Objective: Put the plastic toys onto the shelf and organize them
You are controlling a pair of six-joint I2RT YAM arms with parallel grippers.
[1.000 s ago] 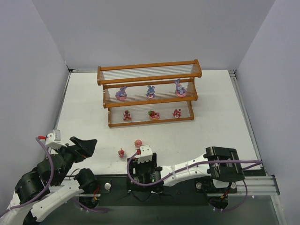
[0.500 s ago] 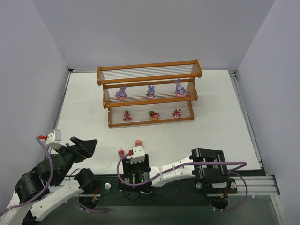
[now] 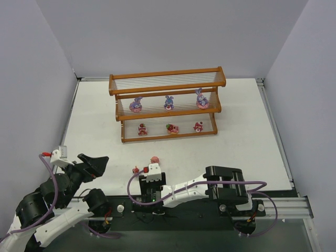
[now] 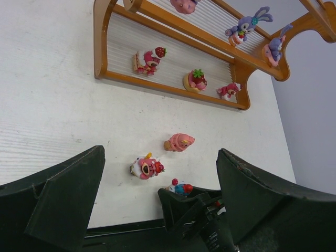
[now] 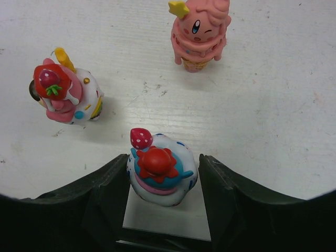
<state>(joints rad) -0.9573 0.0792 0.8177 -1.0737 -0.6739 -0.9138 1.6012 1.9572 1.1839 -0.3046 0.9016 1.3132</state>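
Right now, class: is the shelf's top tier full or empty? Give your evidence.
Empty: the top tier of the shelf shows only bare rods. Three bunnies stand on the middle tier, three cakes on the bottom.

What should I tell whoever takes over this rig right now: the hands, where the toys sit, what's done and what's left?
Left hand: open, holding nothing, over the near-left of the table.
Right hand: low at the near edge, fingers on either side of the blue-and-white cake toy, which sits on the table; a grip is not confirmed.
Done: Shelf has three purple bunnies on the middle tier and three small cakes on the bottom tier.
Left: three toys to shelve, namely that cake toy, the pink ice-cream figure and the strawberry cupcake. The top tier has none.
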